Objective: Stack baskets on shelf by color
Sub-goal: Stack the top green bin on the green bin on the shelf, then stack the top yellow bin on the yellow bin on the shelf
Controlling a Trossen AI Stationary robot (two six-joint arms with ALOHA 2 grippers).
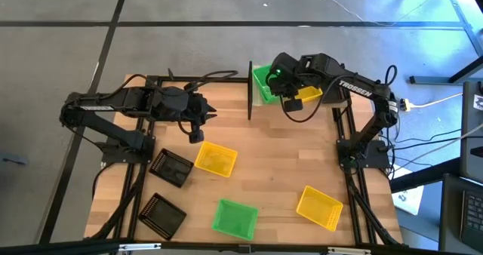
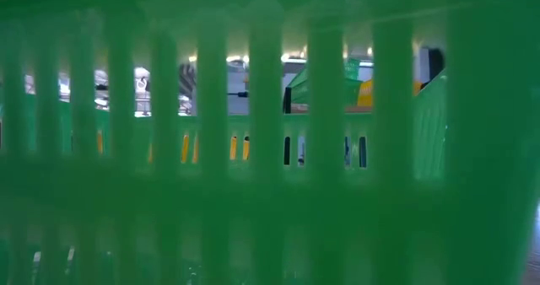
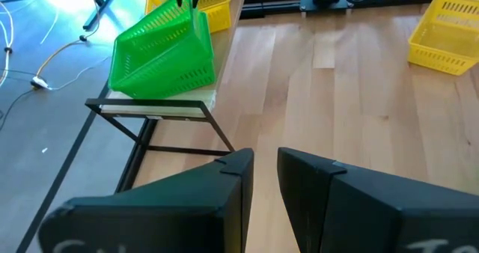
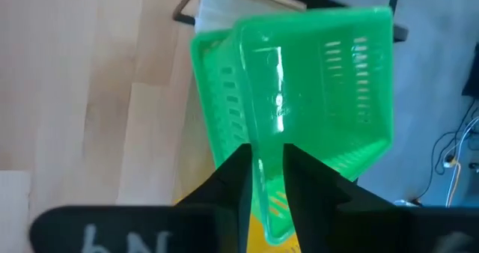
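The right gripper [image 1: 290,102] is over the pale light-wood shelf board with thin black metal posts [image 3: 161,107] at the far edge of the table, and its two dark fingers [image 4: 233,180] straddle the rim of a bright green perforated plastic basket [image 4: 314,96] with only a narrow gap between them. The basket sits tilted, one side lifted, apparently leaning in or against a yellow mesh basket beneath it, just beside the jaws on the shelf. Whether the fingers are pinching the rim or have just let go I cannot tell; the wall lies between them either way. To do this step well, I judge the tilted basket should be levelled and pressed squarely down into the one below before the jaws come fully off, since a release at this angle could let it tip off the shelf's edge; then lift straight up so neither finger drags the rim. The left gripper [image 1: 195,127] hangs above the darker planked wooden tabletop [image 1: 272,172] well away from the shelf, its jaws slightly parted on nothing. Away from both grippers, two yellow baskets [image 1: 216,158], a green one [image 1: 235,216] and two black ones [image 1: 170,167] wait on the tabletop.
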